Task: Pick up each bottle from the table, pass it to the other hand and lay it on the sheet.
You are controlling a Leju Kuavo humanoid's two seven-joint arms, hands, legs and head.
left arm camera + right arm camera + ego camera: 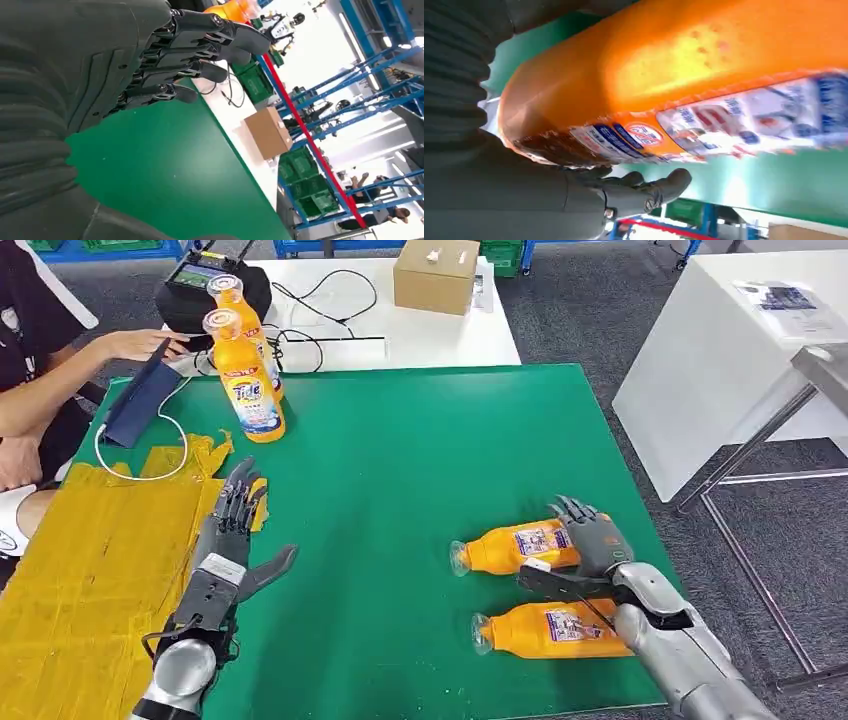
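Two orange bottles lie on their sides at the right of the green table (400, 470). My right hand (598, 540) wraps the base end of the farther bottle (510, 547), fingers over its far side and thumb along its near side; it rests on the table. In the right wrist view this bottle (704, 65) sits against the palm with the fingers (649, 190) curled past it. The nearer bottle (550, 630) lies beside my right forearm. Two more bottles (247, 380) stand at the back left. My left hand (232, 540) hovers open at the edge of the yellow sheet (90, 570), fingers (200, 50) straight.
A person sits at the far left, one hand (140, 343) on a blue tablet case (140, 405) with a white cable (150, 465) reaching the sheet. Behind the table a white desk carries a cardboard box (436, 275) and a black device (205, 285). Another white table (720, 350) stands at right.
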